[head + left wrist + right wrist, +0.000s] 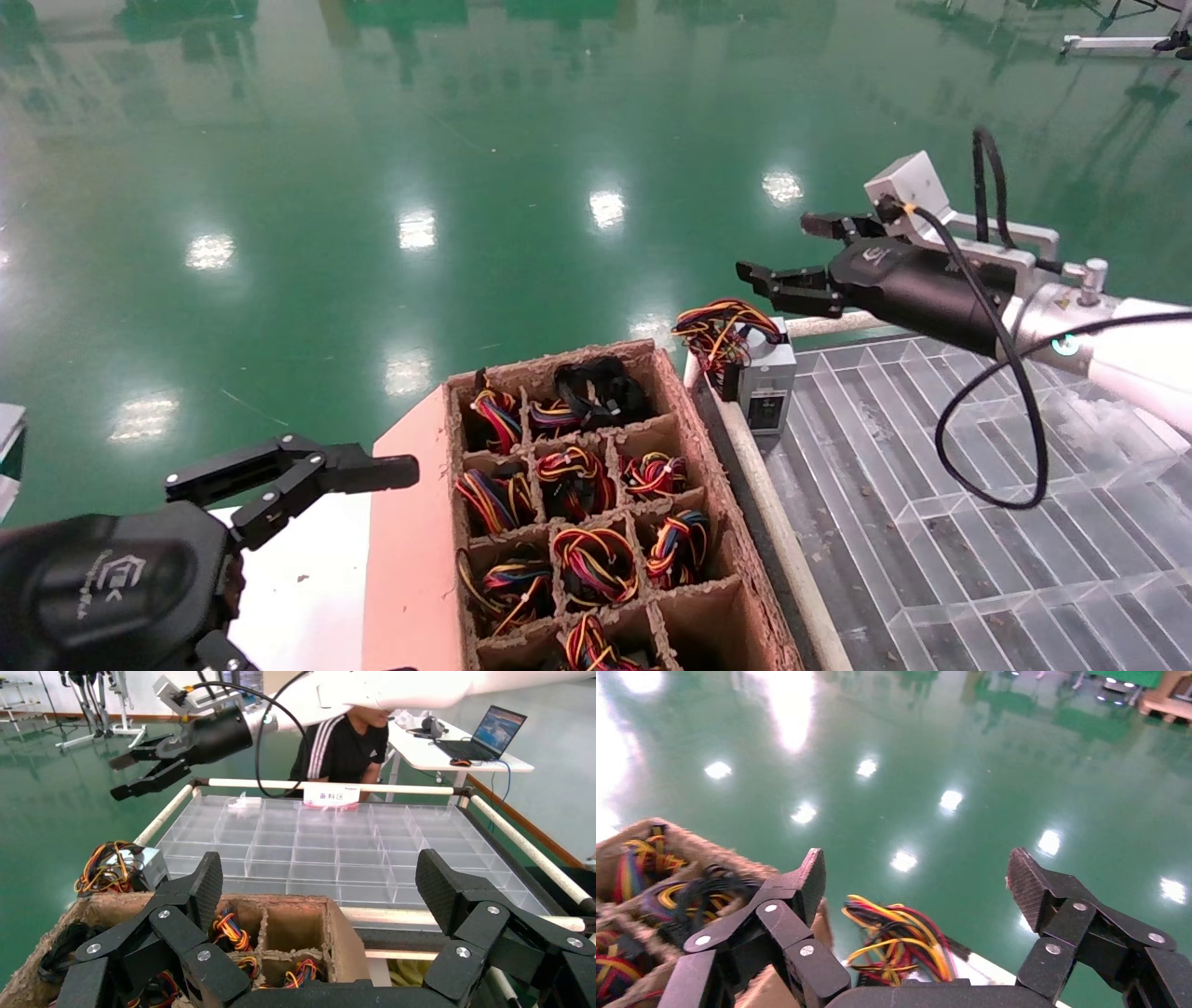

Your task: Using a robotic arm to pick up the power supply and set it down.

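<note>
Your clear grid tray [941,522] carries the power supply [765,387] at its far left corner, beside the cardboard divider box [596,503]. Your right gripper [792,253] hangs above it, fingers spread, holding nothing. Your left gripper [307,475] idles, spread too.

Power supply [769,384]: grey box, dark socket panel, red-yellow-orange-black wires. Right gripper [790,253]: black, white logo. Left gripper [307,473]: black. Divided carton [684,410]: brown. Grid tray [931,522]: clear. Floor [372,140]: glossy green.
</note>
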Motion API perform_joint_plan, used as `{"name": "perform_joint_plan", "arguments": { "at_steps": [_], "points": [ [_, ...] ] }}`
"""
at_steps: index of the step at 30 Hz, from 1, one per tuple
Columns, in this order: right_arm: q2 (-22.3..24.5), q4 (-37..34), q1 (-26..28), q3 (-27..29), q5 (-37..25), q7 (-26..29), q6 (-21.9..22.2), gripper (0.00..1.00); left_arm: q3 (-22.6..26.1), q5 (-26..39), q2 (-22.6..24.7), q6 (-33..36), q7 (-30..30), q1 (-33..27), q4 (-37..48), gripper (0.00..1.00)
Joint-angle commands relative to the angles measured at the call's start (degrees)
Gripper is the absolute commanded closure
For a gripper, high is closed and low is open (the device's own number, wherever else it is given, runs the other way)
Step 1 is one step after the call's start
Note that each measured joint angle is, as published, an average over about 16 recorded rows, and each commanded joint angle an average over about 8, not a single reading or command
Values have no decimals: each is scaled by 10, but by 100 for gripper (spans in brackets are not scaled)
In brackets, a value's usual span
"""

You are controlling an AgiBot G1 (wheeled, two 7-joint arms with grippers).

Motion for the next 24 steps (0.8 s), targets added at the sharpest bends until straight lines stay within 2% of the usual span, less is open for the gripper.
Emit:
{"name": "perform_joint_plan", "arguments": {
  "at_steps": [1, 24],
  "points": [
    [10, 27, -15, 2, 12, 11, -11, 0, 0, 0, 0, 0, 0, 0, 0, 0],
    [128, 328, -187, 30, 146, 133, -131, 0, 0, 0, 0, 0, 0, 0, 0, 0]
  ]
}}
